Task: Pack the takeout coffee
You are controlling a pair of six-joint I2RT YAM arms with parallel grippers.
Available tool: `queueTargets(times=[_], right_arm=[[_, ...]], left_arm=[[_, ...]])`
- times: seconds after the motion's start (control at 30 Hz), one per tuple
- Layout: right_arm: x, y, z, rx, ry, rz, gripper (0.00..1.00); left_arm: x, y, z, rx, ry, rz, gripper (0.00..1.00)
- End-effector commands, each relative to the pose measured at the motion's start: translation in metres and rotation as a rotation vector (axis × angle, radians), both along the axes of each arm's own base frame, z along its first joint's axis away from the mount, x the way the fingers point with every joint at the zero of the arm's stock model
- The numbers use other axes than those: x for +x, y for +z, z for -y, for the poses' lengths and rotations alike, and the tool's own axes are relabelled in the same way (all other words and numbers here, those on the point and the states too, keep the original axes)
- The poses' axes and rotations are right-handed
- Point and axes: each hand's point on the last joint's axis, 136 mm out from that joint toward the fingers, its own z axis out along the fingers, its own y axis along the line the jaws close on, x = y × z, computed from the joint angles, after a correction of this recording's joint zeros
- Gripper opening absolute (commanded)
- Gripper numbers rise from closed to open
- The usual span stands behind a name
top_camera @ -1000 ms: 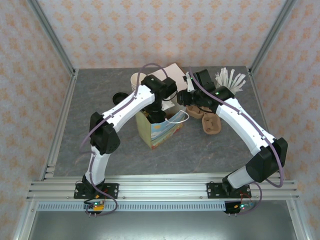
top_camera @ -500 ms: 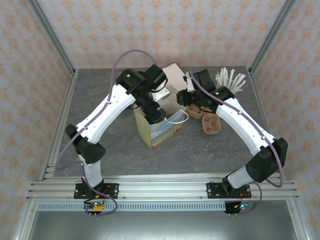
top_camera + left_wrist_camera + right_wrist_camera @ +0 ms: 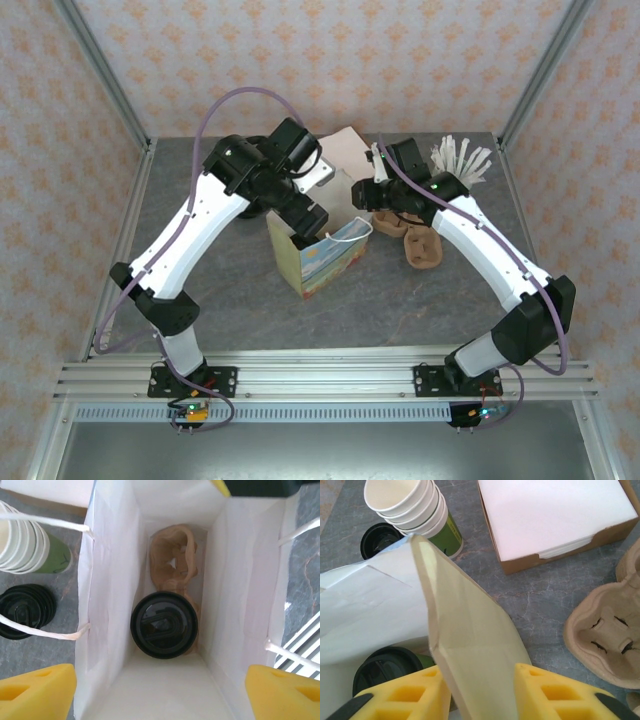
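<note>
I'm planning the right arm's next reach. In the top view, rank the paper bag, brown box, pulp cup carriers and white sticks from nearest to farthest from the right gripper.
1. paper bag, just left, its rim in the right gripper.
2. brown box behind and pulp cup carriers to the right: too close to call.
3. white sticks, far right corner.

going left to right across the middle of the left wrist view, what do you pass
stack of black lids → paper bag left wall → takeout coffee inside it → bag's right wall → grey table
</note>
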Motion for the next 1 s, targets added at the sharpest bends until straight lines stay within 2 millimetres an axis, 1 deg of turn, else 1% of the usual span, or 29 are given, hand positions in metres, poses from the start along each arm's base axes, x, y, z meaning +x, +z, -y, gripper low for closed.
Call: queueTargets(times=[0.0, 0.07, 0.27, 0.37, 0.43, 0.57, 0.77, 0.87, 0.97], right_arm=[[0.006, 0.015, 0.0, 0.007, -0.026, 0.031, 0.42], [0.008, 0.02, -0.001, 0.018, -0.031, 0.036, 0.45], [0.012, 0.028, -0.003, 0.034, -0.048, 0.046, 0.55], [0.014, 0.03, -0.004, 0.041, -0.052, 0.046, 0.62], [0.015, 0.033, -0.005, 0.049, -0.056, 0.049, 0.69], [0.018, 0.041, -0.007, 0.061, -0.062, 0.062, 0.77], [0.02, 0.057, -0.006, 0.087, -0.082, 0.093, 0.88], [0.02, 0.07, -0.007, 0.111, -0.085, 0.115, 0.92], [0.018, 0.088, -0.006, 0.155, -0.092, 0.157, 0.94]], left_arm=[[0.004, 0.034, -0.007, -0.089, 0.064, 0.121, 0.87], [0.005, 0.039, -0.005, -0.125, 0.074, 0.144, 0.87], [0.004, 0.039, -0.007, -0.144, 0.089, 0.155, 0.86], [0.004, 0.042, -0.008, -0.156, 0.099, 0.17, 0.86], [0.004, 0.043, -0.009, -0.163, 0.106, 0.179, 0.86], [0.004, 0.044, -0.011, -0.164, 0.114, 0.19, 0.86], [0.005, 0.05, -0.017, -0.184, 0.145, 0.222, 0.86], [0.009, 0.055, -0.021, -0.204, 0.178, 0.255, 0.86], [0.013, 0.061, -0.025, -0.238, 0.218, 0.291, 0.86]])
